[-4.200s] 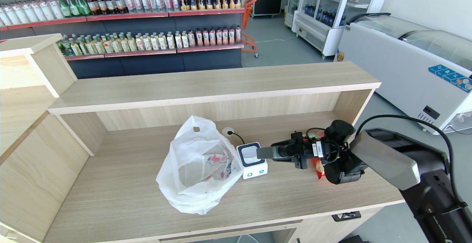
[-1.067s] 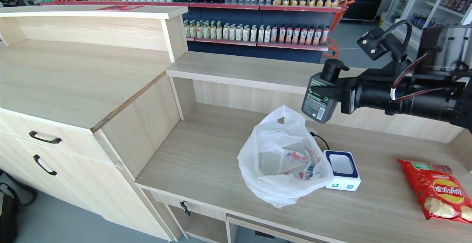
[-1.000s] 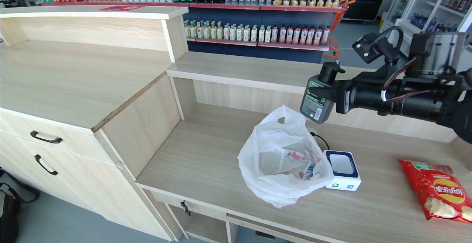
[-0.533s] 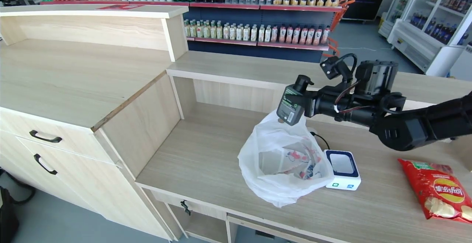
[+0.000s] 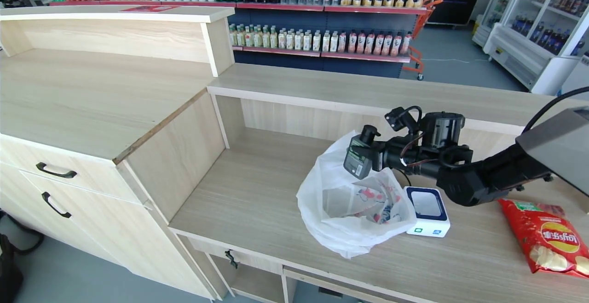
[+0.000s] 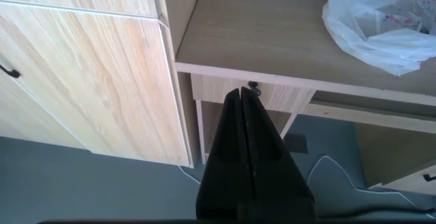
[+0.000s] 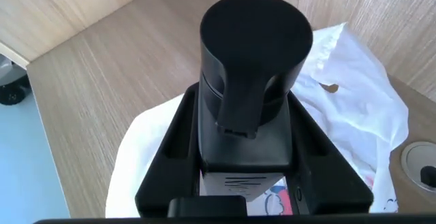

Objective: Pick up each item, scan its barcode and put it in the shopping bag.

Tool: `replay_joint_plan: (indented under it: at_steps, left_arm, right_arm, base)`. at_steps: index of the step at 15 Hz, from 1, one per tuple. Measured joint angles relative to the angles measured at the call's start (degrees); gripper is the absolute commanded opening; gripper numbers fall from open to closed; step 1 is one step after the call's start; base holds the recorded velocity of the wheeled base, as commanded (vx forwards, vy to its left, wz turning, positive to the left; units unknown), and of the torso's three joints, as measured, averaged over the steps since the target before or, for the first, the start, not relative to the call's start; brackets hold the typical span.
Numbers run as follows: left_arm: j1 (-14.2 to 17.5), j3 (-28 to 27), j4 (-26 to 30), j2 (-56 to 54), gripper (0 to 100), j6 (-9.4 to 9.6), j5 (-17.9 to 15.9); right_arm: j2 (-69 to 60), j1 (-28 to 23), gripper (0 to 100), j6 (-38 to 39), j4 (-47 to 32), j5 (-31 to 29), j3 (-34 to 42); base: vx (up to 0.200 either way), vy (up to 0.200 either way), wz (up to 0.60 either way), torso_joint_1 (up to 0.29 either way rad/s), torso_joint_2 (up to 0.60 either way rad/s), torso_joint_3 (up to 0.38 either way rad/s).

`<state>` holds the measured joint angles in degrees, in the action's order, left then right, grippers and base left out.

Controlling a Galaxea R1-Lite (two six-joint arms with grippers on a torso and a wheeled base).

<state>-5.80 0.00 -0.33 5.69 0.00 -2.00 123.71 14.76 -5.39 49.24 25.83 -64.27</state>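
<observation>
Right gripper (image 5: 369,158) pinches boxy grey bottle (image 5: 356,161) over crinkled plastic bag (image 5: 322,211); right wrist view shows its flat round cap (image 7: 255,26). Left gripper (image 6: 248,115) pressed together.

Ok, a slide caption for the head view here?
Right gripper holds a dark bottle over the shopping bag beside the scanner; chip packet lies on the counter.

**Surface** (image 5: 257,197): pale wood-grain board, matt and smooth, with a fine straight grain.
**Bag** (image 5: 322,188): thin white plastic film, translucent, crinkled and faintly glossy (printed packaging shows through its wall).
**Bottle** (image 5: 360,159): dark grey plastic, matt, with a smooth black cap and a printed label.
**Scanner** (image 5: 428,211): glossy white plastic casing, dark-blue rim, shiny window on top.
**Chips** (image 5: 547,241): red packet of glossy, creased film that catches the light.
</observation>
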Motion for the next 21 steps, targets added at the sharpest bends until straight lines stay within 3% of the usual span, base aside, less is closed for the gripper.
replay_joint_plan:
  at_steps: [21]
  left_arm:
    - [0.0, 0.0, 0.0, 0.0, 0, 0.0, 0.0]
  right_arm:
    - [7.3, 0.3, 0, 0.4, 0.0, 2.3, 3.5]
  base:
    - [0.0, 0.0, 0.0, 0.0, 0.0, 0.0]
